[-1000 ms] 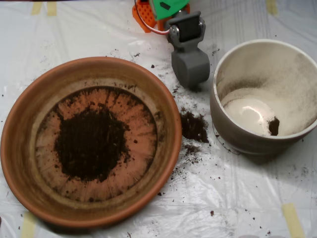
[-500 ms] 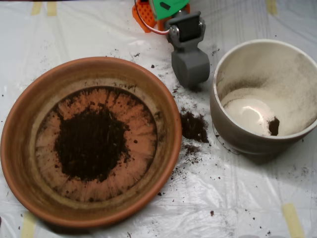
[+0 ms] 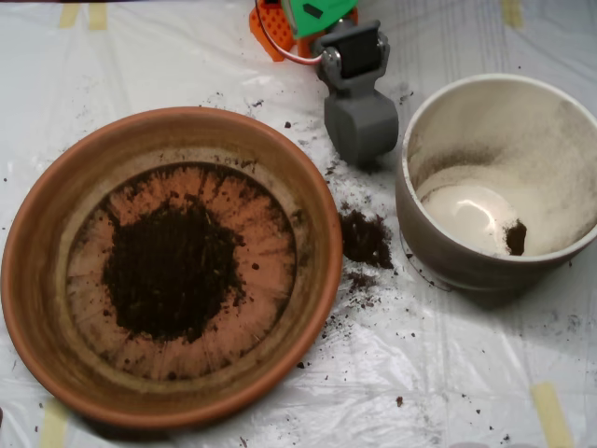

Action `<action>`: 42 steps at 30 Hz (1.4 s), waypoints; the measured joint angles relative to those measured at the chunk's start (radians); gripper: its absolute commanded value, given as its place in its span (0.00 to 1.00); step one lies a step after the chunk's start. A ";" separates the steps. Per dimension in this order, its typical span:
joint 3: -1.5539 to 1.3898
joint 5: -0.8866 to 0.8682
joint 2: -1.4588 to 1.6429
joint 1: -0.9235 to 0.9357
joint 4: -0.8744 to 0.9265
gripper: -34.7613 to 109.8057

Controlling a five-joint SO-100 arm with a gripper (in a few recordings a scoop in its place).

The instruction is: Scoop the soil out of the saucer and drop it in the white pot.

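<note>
Scoop (image 3: 360,126) hangs top center between saucer (image 3: 37,233) and white pot (image 3: 424,238), can't tell the fingers' state, soil (image 3: 173,271) piled mid-saucer

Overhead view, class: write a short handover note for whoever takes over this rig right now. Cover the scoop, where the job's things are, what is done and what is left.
Grey clamshell scoop: hangs above the plastic sheet, between the two vessels, touching neither.
Large terracotta saucer, left: dark crumbly soil heaped at its centre.
Off-white ceramic pot, right: one small clump of soil inside.
A spilled soil patch lies on the sheet between them.
Done: very little.
Left: nearly all the scooping.
</note>
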State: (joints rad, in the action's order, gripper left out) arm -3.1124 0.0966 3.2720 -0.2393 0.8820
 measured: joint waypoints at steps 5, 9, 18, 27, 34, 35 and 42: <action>0.000 0.015 0.000 -0.014 0.000 0.24; 0.000 0.000 0.000 -0.011 0.000 0.24; 0.000 -0.023 0.000 0.006 0.000 0.24; 0.000 -0.023 0.000 0.009 0.000 0.24; 0.000 -0.017 0.000 0.008 0.000 0.24; 0.000 -0.015 0.000 0.008 0.000 0.24; 0.000 -0.020 0.000 0.006 0.000 0.25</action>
State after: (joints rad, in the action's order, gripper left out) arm -3.1124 0.0767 3.2720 -0.2332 0.8820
